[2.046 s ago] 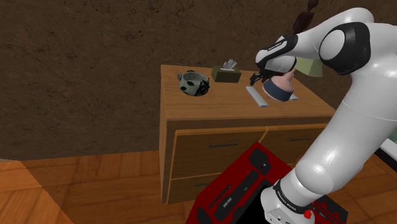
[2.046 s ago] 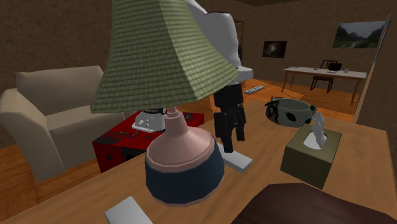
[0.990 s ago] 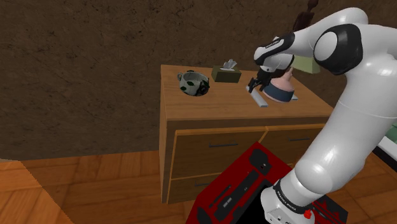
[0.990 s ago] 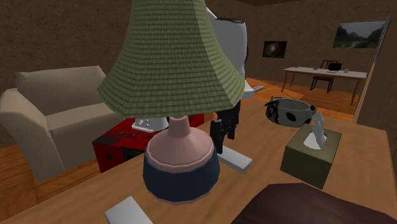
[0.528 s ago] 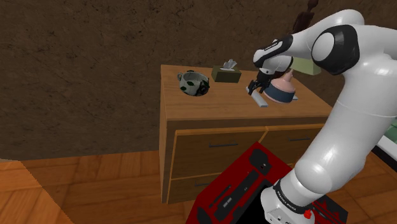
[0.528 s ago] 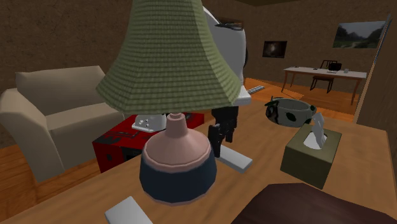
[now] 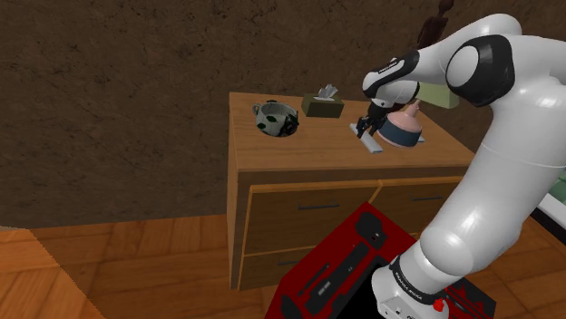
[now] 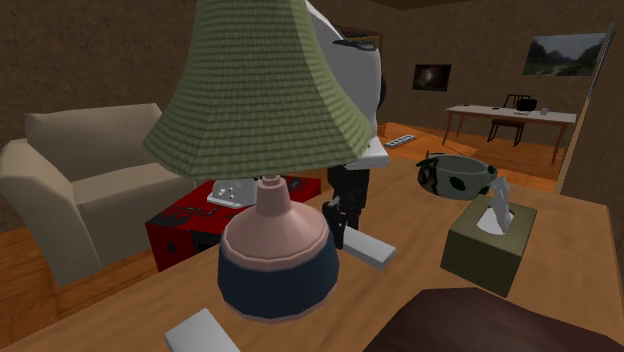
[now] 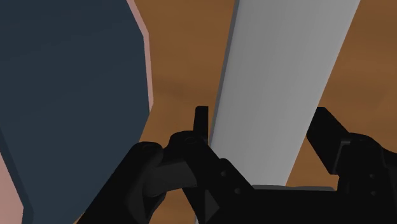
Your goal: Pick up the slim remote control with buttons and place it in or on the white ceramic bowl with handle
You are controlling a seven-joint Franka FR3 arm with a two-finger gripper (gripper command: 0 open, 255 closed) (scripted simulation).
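Since the remote (image 9: pixel 280 76) lies flat on the tabletop (image 7: pixel 299 152) just beside the lamp (image 9: pixel 70 95) base, the claw (image 9: pixel 264 127) points straight down over it. Its fingers (image 9: pixel 201 127) are spread across the remote's narrow width and seemingly not yet pinching it. The bowl (image 7: pixel 276 119) sits well apart, near the tissue box (image 7: pixel 322 106), so the carry probably calls for lifting clear of the lamp first.

my arm (image 7: pixel 490 181) is glossy white, built of rounded shells with dark bands at the joints. just above the red-and-black stand (image 7: pixel 340 263) sits a white base collar (image 7: pixel 406 283) with small dark lettering. my gripper (image 9: pixel 263 124) is all black, with a matte housing and two blocky fingers (image 9: pixel 331 137).
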